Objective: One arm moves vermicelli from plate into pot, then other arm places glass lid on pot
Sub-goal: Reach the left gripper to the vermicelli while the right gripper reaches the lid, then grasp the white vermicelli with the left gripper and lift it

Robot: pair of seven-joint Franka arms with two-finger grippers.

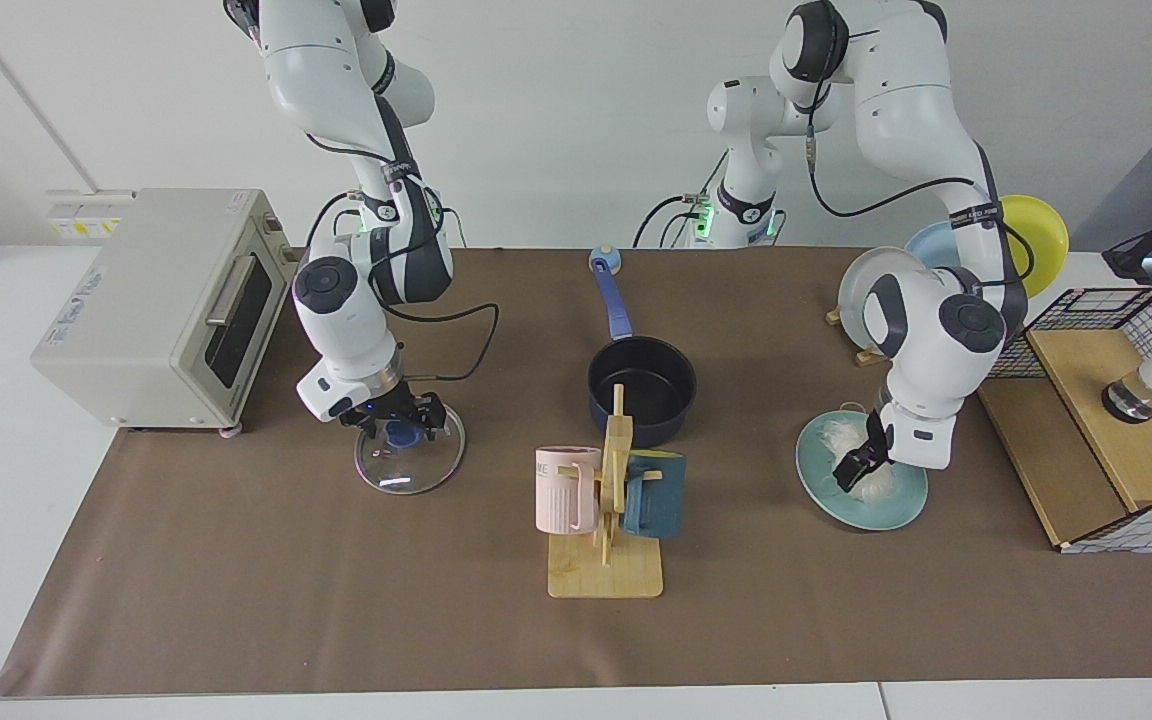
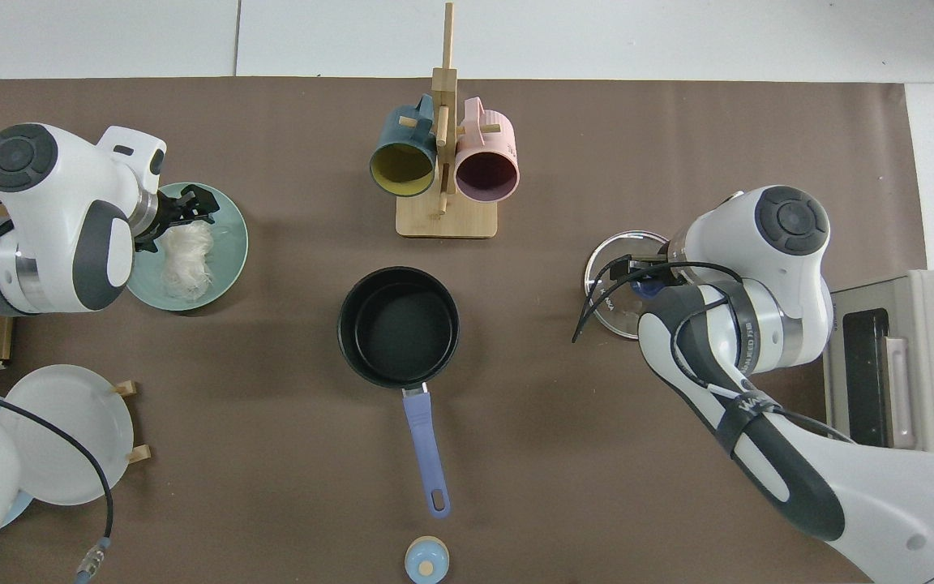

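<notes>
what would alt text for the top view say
Seen from above, the left end effector is down at the white noodles on a green plate, while the right end effector is over the blue knob of a glass lid. An empty dark pot sits between them, near a mug rack.

vermicelli (image 1: 861,462) on plate (image 1: 894,506), pot (image 1: 641,385) between plate and glass lid (image 1: 410,464)

A clear, glossy glass lid (image 1: 409,455) and smooth teal plate (image 1: 901,505) sit on matt brown paper (image 1: 336,600), beside a pale wooden mug stand (image 1: 606,570).
</notes>
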